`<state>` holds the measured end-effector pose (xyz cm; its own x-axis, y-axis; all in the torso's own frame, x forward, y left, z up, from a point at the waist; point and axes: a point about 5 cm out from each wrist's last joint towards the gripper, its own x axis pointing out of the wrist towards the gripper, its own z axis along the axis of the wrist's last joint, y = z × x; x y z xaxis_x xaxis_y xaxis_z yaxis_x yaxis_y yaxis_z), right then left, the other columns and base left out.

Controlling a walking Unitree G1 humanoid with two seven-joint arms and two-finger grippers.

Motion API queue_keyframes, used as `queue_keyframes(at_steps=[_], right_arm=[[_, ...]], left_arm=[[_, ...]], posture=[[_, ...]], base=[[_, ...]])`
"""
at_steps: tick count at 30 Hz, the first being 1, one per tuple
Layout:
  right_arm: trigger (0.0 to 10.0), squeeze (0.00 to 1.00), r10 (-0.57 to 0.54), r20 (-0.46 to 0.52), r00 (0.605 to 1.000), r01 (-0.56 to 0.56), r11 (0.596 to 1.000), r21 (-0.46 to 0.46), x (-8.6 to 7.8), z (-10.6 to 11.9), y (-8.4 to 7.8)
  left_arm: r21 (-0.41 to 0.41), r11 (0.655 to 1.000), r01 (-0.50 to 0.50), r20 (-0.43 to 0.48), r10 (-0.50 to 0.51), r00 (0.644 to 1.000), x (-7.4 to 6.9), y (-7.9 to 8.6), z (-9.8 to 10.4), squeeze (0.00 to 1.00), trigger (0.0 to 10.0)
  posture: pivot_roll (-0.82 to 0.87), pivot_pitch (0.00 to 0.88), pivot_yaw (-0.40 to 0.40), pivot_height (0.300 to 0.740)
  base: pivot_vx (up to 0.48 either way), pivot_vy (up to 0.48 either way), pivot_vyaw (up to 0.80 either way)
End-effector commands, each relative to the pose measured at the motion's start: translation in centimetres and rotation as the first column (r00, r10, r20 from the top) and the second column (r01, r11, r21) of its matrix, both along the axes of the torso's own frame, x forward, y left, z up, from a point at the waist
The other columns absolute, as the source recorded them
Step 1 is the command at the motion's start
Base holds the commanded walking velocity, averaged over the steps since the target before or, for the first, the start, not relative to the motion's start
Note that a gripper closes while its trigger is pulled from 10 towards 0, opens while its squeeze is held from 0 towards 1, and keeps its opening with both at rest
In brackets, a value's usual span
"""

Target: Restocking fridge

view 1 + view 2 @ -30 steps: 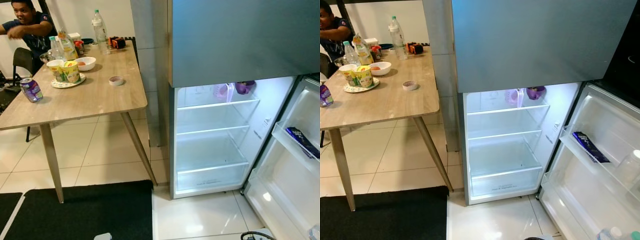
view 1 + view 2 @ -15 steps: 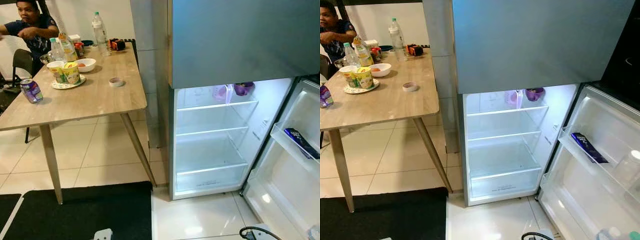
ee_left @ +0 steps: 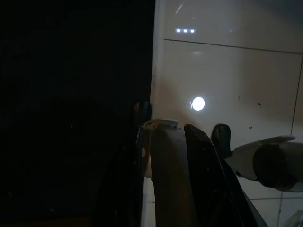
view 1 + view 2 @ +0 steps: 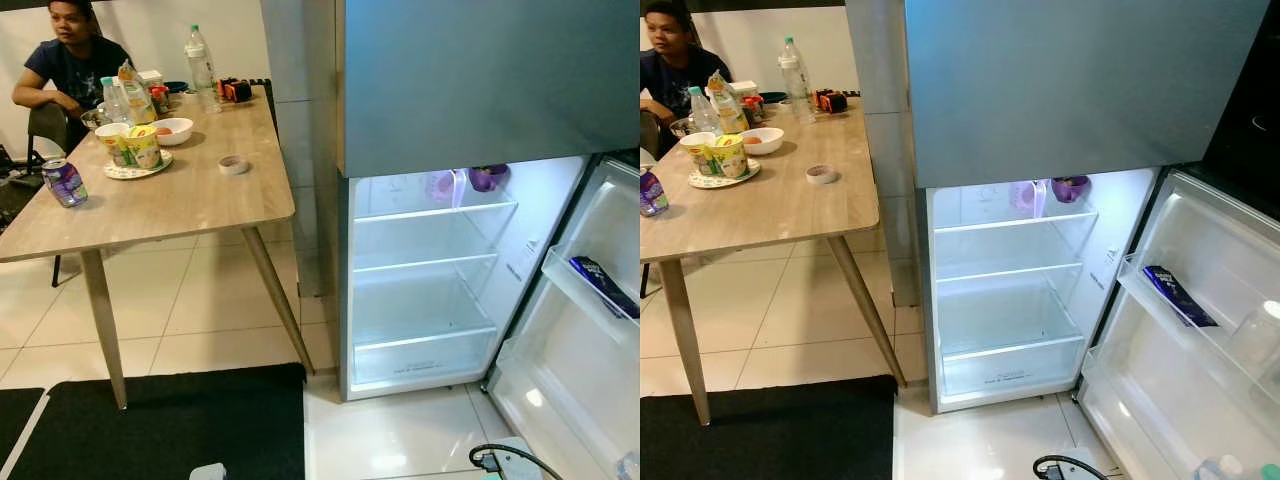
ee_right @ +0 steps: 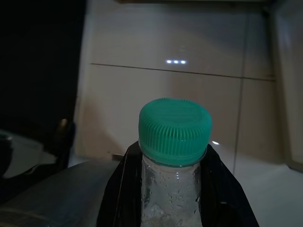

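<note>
The fridge [image 4: 430, 290] stands wide open ahead, its lit shelves bare except for a purple bowl [image 4: 488, 176] and a pale jug [image 4: 445, 184] on the top shelf, and a dark blue packet [image 4: 604, 282] lying in the door's [image 4: 1200, 350] rack. In the right wrist view, the right gripper [image 5: 175, 189] is clamped on a clear bottle [image 5: 173, 189] with a green cap [image 5: 174, 130], fingers pressed against both sides of its neck, over pale floor tiles. In the left wrist view, the left gripper [image 3: 163, 165] grips a light-coloured container [image 3: 165, 175] between its black fingers, beside a dark mat [image 3: 71, 118]. Off to the left, a wooden table [image 4: 190, 195] carries a bottle, cups, a white bowl [image 4: 172, 129] and a purple can [image 4: 63, 181], with a person [image 4: 70, 60] seated at its far end.
</note>
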<state>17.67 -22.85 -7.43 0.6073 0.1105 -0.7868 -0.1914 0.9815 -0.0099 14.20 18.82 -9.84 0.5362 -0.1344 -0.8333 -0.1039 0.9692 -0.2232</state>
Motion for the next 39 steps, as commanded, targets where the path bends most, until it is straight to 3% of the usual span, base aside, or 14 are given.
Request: queue_keyframes(at_steps=[1, 13, 27, 39], right_arm=[[10.0, 0.00, 0.028, 0.016, 0.999, -0.028, 1.000, 0.003, 0.3, 0.1, 0.4], [10.0, 0.00, 0.004, 0.016, 1.000, -0.004, 1.000, -0.007, 0.8, 0.3, 0.2], [10.0, 0.00, -0.010, 0.017, 1.000, 0.010, 1.000, 0.016, 0.8, 0.3, 0.3], [10.0, 0.00, -0.006, 0.060, 0.998, 0.003, 0.999, 0.045, 1.6, 0.7, 0.7]], left_arm=[[0.016, 1.000, 0.011, -0.013, -0.011, 1.000, -0.3, 0.1, -0.1, 0.00, 10.0], [0.026, 0.999, 0.033, -0.025, -0.032, 0.999, -0.6, 0.2, -0.2, 0.00, 10.0], [0.026, 1.000, 0.017, -0.025, -0.016, 1.000, -0.6, 0.2, -0.2, 0.00, 10.0], [0.018, 0.999, 0.036, -0.016, -0.035, 0.999, -0.5, 0.3, -0.1, 0.00, 10.0]], posture=[[-0.10, 0.000, 0.009, 0.734], [-0.11, 0.000, 0.008, 0.734], [-0.11, 0.000, 0.010, 0.734], [-0.10, 0.000, 0.012, 0.734]], base=[[0.000, 0.000, 0.71], [0.000, 0.000, 0.22], [0.000, 0.000, -0.79], [0.000, 0.000, 0.00]])
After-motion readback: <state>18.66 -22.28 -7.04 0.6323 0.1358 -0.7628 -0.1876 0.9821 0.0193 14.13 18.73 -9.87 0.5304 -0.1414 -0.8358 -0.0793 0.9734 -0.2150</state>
